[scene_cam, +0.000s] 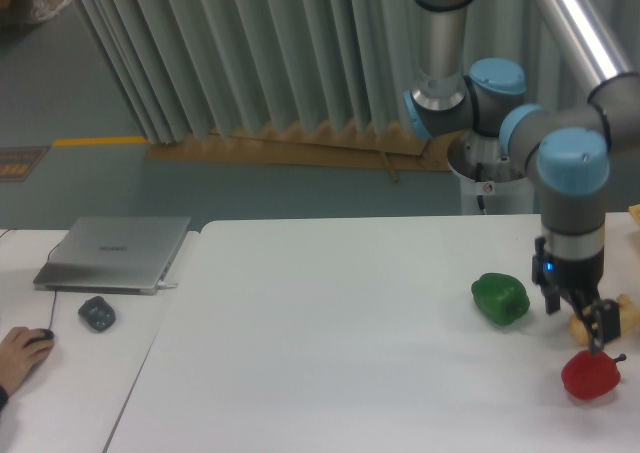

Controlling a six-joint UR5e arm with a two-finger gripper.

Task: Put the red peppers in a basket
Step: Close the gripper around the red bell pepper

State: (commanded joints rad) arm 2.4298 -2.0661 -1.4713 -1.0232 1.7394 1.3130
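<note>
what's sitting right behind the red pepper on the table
Just behind the red pepper lies a tan bread-like block, but the gripper hanging above the pepper covers most of it, so only its ends show. Whether block and pepper touch can't be told.

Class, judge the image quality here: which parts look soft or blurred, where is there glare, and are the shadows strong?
Fixed camera view: soft overall; the gripper above the red pepper is smeared, but its jaws still read as open; a bright streak runs along the arm's metal tube; shadows under the green pepper are faint.

Soft, even light; slight blur
</note>
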